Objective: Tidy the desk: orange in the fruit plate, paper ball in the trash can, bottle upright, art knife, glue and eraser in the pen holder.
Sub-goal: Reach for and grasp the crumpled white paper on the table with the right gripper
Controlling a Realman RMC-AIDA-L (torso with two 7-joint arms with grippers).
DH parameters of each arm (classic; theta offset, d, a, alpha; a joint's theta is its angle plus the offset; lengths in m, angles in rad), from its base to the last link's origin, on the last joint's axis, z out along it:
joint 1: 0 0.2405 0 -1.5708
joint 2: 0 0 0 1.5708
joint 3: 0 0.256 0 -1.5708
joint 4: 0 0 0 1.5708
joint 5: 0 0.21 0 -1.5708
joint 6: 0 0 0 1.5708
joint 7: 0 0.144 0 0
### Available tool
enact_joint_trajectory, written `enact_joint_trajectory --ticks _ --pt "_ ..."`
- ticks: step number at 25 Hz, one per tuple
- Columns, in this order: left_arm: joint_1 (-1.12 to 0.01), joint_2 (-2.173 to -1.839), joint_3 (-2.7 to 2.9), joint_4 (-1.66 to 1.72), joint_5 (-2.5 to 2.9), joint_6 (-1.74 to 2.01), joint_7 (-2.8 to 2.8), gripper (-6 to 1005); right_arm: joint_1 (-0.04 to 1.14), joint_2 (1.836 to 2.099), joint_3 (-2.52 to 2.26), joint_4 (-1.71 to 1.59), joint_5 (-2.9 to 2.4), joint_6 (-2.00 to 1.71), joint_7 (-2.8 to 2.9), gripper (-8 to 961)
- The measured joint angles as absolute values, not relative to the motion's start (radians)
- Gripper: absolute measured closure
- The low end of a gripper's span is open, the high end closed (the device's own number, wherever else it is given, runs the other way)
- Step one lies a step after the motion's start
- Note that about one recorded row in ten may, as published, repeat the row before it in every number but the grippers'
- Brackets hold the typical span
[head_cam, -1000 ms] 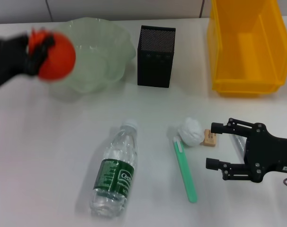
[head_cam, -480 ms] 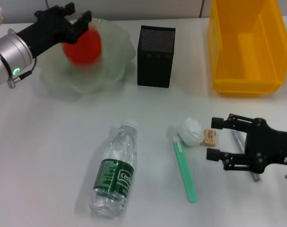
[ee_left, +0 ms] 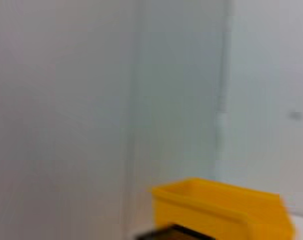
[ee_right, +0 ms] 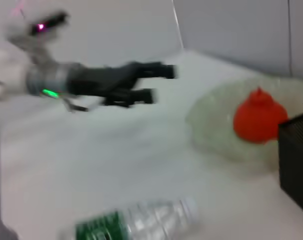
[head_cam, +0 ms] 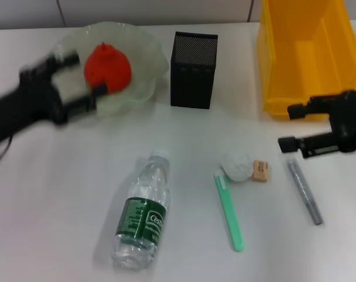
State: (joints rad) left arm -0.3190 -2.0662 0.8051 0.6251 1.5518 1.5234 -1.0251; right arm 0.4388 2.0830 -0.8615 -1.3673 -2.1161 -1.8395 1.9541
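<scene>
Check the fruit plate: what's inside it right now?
The orange sits inside the fruit plate, free of the open left gripper, which is beside it at the plate's rim. Nothing else shows inside; the plate floor under the orange is hidden.

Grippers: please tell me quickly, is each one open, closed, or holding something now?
Left gripper: open, empty, at the near rim of the fruit plate; the orange lies in the plate.
Right gripper: open, empty, in front of the yellow bin.
</scene>
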Motion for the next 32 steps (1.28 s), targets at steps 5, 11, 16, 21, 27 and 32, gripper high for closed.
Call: enact_joint_trajectory --ticks 5,11,16,21,27,32 --pt "-0.213 -2.069 0.832 0.627 1.548 1.592 -0.955 183 0.552 2.083 -1.042 -1.505 -2.341 -1.811 2.223 137" --pt "-0.202 -2.069 0.83 0.586 1.55 1.59 -0.934 159 0.645 2.084 -1.279 -1.425 -2.521 -1.695 2.359 146" --pt "-0.202 -2.069 0.833 0.585 1.552 1.586 -0.934 159 0.662 2.085 -1.381 -1.328 -2.528 -1.606 2.376 154" --pt "-0.217 -2.068 0.834 0.584 1.552 1.576 -0.933 160 0.69 2.088 -1.401 -1.216 -2.501 -1.531 2.378 162" --pt "-0.234 -2.068 0.834 0.57 1.554 1.559 -0.928 160 0.738 2.088 -1.418 -1.086 -2.495 -1.484 2.37 171" --pt "-0.243 -2.068 0.834 0.557 1.554 1.547 -0.918 161 0.771 2.088 -1.423 -0.995 -2.495 -1.449 2.358 260"
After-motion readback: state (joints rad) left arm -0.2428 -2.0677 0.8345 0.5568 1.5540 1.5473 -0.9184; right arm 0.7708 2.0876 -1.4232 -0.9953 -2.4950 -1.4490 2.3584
